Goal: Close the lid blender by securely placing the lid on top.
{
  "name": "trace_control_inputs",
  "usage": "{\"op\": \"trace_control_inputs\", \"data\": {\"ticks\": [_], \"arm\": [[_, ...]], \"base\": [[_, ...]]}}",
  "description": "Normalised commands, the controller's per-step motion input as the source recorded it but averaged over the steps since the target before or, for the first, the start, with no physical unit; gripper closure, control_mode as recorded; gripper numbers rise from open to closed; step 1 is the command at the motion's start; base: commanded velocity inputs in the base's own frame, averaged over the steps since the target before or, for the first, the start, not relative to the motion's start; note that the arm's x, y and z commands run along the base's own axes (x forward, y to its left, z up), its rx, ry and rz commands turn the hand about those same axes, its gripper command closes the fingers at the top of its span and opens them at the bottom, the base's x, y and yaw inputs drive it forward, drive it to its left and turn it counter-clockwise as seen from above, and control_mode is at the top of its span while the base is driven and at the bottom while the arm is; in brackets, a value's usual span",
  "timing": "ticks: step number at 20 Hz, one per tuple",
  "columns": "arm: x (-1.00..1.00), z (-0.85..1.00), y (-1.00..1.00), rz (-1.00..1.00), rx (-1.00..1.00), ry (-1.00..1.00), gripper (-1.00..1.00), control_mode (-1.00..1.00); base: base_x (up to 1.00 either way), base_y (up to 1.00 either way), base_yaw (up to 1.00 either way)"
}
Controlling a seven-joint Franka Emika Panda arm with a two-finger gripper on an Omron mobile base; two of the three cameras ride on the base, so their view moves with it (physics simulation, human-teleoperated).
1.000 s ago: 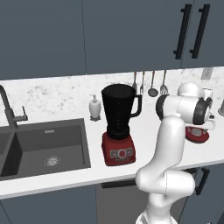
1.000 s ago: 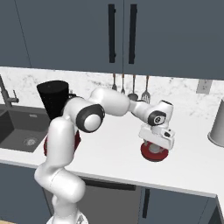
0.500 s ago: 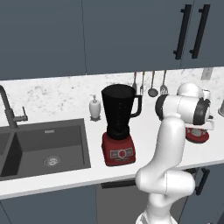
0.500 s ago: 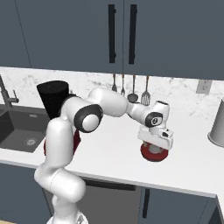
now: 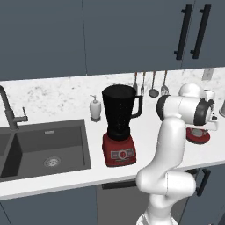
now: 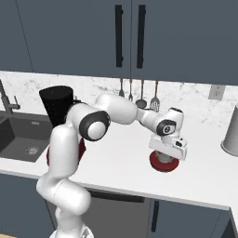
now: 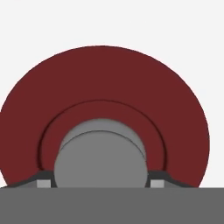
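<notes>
Straddling lid's (image 7: 103, 92) grey cap, claw (image 7: 100, 181) parted | fingertips mostly cropped | contact unclear

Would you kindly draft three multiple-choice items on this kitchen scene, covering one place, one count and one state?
1. Where does the lid lie?
A. on the counter, right of the blender
B. in the sink
C. on the jar

2. How many utensils hang on the wall behind the blender?
A. one
B. four
C. six

3. The blender's jar is:
A. tipped over
B. capped
C. upright and uncovered

Answers: 1 A, the lid rests on the counter beneath the gripper, apart from the blender. 2 B, four utensils hang there. 3 C, the jar stands upright on its base with an open mouth.
</notes>
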Motion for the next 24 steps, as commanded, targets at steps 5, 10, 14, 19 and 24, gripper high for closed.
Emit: {"op": "trace_control_inputs", "data": {"ticks": [5, 10, 14, 19, 24], "arm": [[-0.31, -0.36, -0.21, 0.0, 0.04, 0.01, 1.0, -1.0], [-0.3, 0.09, 0.04, -0.07, 0.0, 0.04, 1.0, -1.0], [-0.48, 0.89, 0.32, -0.07, -0.04, -0.07, 1.0, -1.0], [-0.61, 0.98, 0.61, -0.05, -0.04, -0.13, 1.0, -1.0], [-0.62, 0.97, 0.86, -0.03, -0.03, -0.03, 1.0, -1.0]], "base": [[0.0, 0.0, 0.0], [0.0, 0.0, 0.0], [0.0, 0.0, 0.0], [0.0, 0.0, 0.0], [0.0, 0.0, 0.0]]}}
